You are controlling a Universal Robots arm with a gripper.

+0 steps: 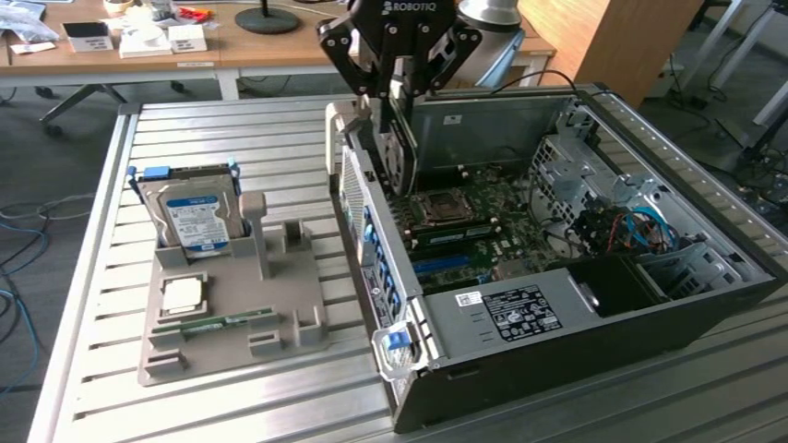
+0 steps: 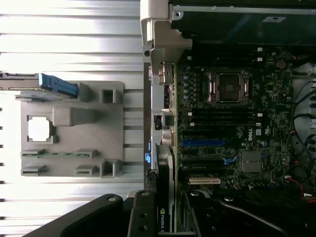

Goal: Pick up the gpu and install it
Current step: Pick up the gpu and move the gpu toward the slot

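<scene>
Black robot fingers partly closed, clamped on thin dark flat gpu card, held upright on edge. Card sits over open black computer case, along its wall on the exterior view's left, beside green motherboard. Slatted metal table underneath.

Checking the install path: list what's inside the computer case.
A motherboard with a bare processor socket, cables, and the card in the gripper. The slot beneath the card is hidden.

Dark gpu upright, edge-down; over the case's rear.
</scene>
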